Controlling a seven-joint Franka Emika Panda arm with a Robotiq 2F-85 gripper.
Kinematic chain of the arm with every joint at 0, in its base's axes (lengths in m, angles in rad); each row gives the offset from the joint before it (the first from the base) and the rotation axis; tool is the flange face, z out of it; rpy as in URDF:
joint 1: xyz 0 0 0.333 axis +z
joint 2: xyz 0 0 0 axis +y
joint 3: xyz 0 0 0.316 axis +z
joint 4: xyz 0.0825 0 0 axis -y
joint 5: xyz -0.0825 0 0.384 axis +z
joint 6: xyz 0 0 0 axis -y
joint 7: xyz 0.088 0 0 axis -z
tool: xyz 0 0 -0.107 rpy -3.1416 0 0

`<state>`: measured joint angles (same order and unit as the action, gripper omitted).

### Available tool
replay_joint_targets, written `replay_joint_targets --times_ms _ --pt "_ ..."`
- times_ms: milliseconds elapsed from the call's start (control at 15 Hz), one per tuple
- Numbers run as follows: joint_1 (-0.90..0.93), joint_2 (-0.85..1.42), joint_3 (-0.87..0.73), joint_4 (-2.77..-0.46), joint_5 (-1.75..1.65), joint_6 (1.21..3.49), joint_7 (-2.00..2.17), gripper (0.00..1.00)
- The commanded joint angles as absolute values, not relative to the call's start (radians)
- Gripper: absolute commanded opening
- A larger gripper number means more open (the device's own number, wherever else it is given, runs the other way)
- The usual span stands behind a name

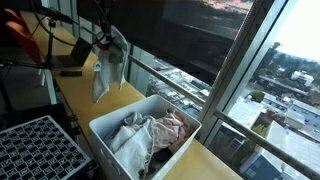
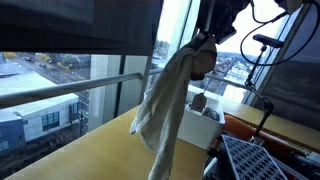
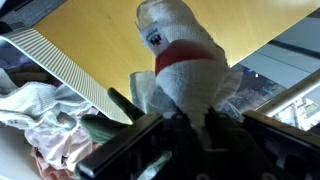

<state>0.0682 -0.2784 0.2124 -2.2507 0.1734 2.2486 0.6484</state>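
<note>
White cloth with a red band hangs limp in mid-air from the claw, over the yellow wooden worktop and near the white plastic bin of crumpled laundry, with a black grid rack just beside the bin. Claw is nearly closed, pinching the cloth's upper end. Judgement: with so much cloth dangling, a firm squeeze and a slow, high carry would help the tail clear the bin's rim without snagging.
</note>
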Motion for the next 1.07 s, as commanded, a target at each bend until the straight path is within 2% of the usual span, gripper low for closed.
replay_joint_targets --times_ms 0,467,1000 --pt "0.071 -0.245 0.214 -2.249 0.144 2.287 0.661 0.5" --pt "0.073 -0.232 0.211 -2.242 0.106 2.286 0.664 0.99" --pt "-0.061 -0.134 0.088 -2.208 -0.051 2.364 0.631 1.0"
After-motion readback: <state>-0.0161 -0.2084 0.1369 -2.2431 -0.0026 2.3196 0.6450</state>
